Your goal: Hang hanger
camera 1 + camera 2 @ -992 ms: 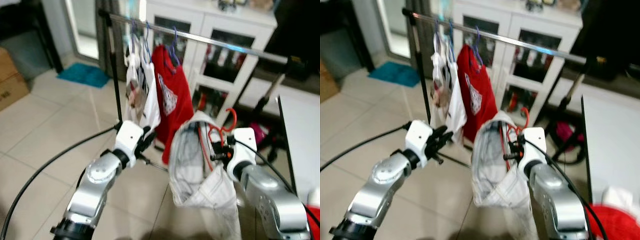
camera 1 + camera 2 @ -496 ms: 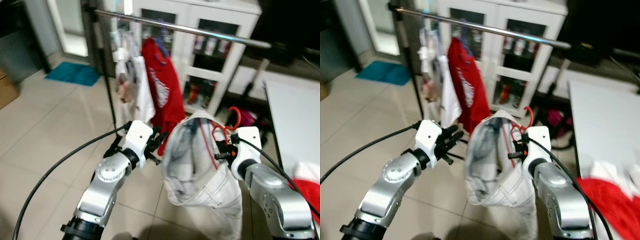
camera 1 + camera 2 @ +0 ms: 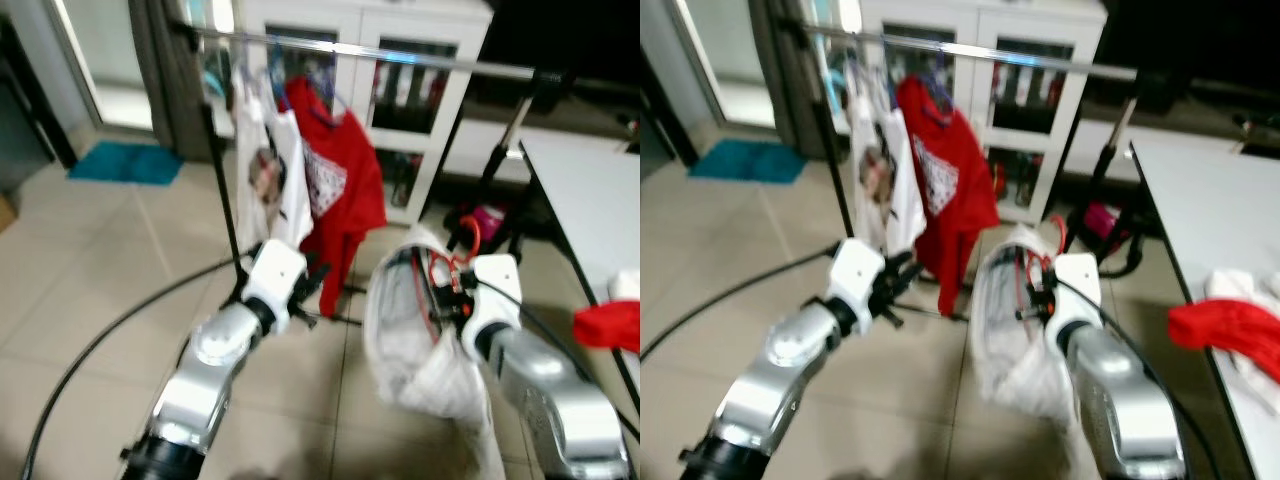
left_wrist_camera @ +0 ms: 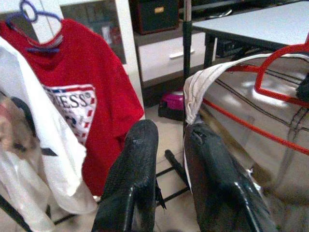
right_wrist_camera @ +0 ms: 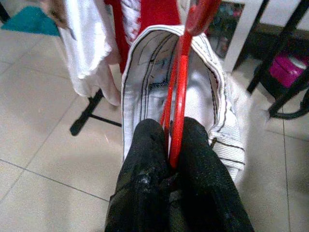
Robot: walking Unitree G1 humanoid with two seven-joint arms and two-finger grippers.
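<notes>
Tiled floor [image 3: 90,250]; apparently three shirts on rail [image 3: 400,55]; right end effector [image 5: 171,145] clamping red hanger [image 5: 181,82]

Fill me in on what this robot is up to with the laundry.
The right gripper is shut on a red hanger that carries a pair of white trousers, held low in front of the clothes rail. The hanger is not yet on the rail. A red T-shirt and two white T-shirts already hang there. The left gripper is raised beside the trousers, holding nothing.
</notes>
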